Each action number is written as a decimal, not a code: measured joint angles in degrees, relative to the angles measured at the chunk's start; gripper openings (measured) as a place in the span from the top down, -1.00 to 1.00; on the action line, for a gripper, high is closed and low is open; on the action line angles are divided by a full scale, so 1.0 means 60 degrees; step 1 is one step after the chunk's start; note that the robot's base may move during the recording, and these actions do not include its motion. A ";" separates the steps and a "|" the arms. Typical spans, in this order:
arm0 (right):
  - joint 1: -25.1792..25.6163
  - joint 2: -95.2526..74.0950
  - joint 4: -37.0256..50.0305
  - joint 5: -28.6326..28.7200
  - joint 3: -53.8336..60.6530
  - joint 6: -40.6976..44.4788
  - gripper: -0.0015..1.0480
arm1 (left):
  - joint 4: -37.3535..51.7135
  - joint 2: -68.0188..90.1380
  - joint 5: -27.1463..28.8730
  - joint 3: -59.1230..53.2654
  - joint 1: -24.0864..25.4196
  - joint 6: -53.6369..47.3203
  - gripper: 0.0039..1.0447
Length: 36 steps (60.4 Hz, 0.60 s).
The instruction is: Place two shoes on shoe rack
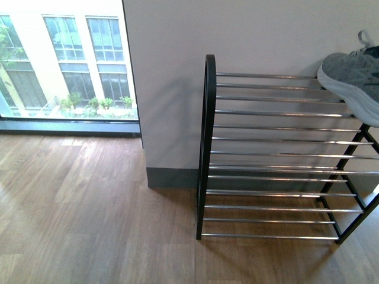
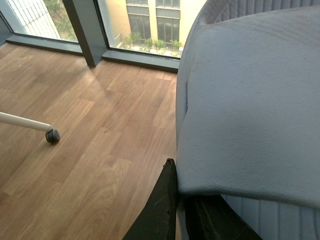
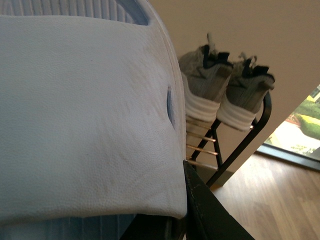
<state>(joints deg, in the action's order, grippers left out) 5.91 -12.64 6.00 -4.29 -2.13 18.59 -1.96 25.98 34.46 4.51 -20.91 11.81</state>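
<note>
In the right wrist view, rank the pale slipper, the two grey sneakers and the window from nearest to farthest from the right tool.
1. pale slipper: held in the right tool itself.
2. grey sneakers: side by side on top of the shoe rack; the two are too close to rank apart.
3. window: beyond the rack's end, farthest.
</note>
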 joint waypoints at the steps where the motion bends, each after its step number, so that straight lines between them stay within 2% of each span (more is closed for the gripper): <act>1: 0.0000 0.0000 0.0000 0.0000 0.0000 0.0000 0.97 | 0.0000 0.0004 0.0000 0.0000 0.0000 -0.0004 0.97; 36: 0.0000 0.0004 0.0000 -0.0004 -0.0007 0.0000 0.97 | 0.0000 0.0000 0.0000 0.0004 0.0000 0.0000 0.97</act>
<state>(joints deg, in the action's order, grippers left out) 5.91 -12.62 6.00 -4.32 -2.17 18.59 -1.96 25.98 34.46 4.54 -20.91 11.81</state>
